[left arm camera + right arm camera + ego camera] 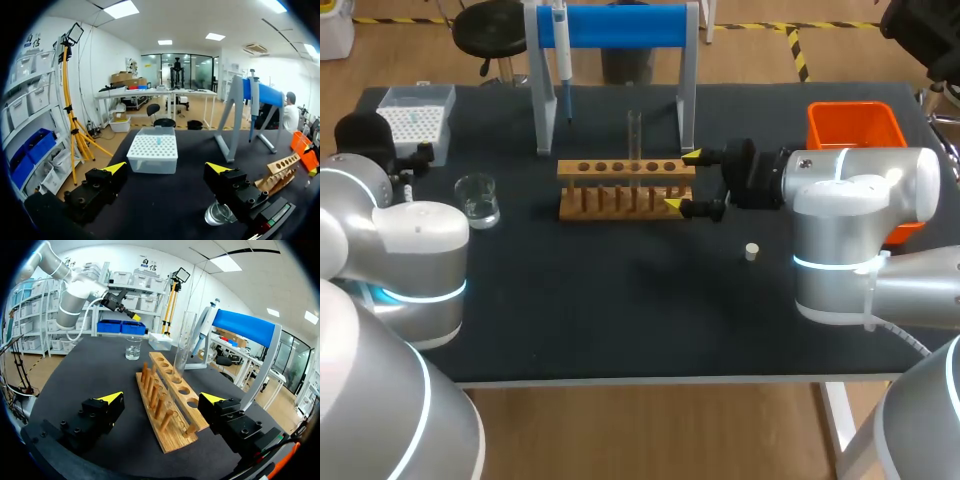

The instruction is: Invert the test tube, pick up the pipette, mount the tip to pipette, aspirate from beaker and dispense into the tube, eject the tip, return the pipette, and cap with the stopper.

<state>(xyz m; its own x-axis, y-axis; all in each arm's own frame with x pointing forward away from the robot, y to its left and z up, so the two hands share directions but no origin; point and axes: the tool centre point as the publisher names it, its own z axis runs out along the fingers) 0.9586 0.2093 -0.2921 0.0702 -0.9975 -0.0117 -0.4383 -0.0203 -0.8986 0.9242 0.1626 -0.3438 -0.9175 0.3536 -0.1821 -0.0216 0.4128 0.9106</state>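
A clear test tube (634,138) (185,345) stands upright in the wooden rack (625,190) (167,405). My right gripper (682,181) (162,398) is open at the rack's right end, its yellow tips on either side of that end. The pipette (562,50) (254,100) hangs on the blue-barred stand (620,25). My left gripper (166,167) is open and empty, low over the table's left side, facing the tip box (415,120) (152,150). The beaker (478,198) (217,214) sits beside its right finger. A small white stopper (752,251) lies right of the rack.
An orange bin (855,130) stands at the back right, partly behind my right arm. The stand's grey legs (686,95) rise just behind the rack. The black table (620,320) shows bare mat in front of the rack.
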